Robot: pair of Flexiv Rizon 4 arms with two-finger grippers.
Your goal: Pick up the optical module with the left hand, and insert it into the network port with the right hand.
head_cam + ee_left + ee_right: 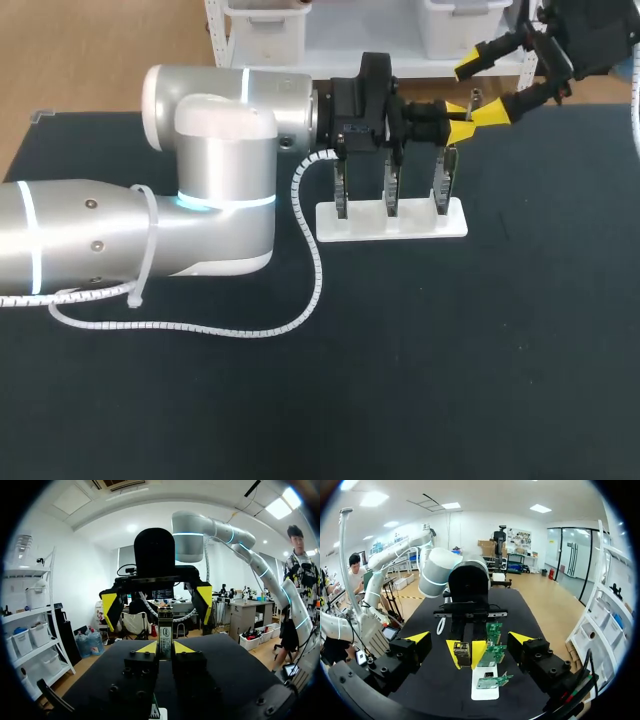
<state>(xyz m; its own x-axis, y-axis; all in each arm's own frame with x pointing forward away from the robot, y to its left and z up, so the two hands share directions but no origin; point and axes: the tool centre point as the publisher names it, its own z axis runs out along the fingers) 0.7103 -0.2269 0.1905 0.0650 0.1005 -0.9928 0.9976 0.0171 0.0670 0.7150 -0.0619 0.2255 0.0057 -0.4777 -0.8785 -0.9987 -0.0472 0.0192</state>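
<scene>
Silver arm (215, 110), blue-lit rings (225, 203), white coiled cable (317, 262)

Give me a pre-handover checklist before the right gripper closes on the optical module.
1. Left gripper shut on the optical module: ok, both yellow tips pinch it.
2. Right gripper open: ok, its fingers stand wide apart.
3. Module lined up between the right fingers: ok, it sits centred between them in both wrist views.
4. Enough module free past the left tips for a grasp: cannot tell.
5. Three circuit boards upright in the white rack: ok.
</scene>
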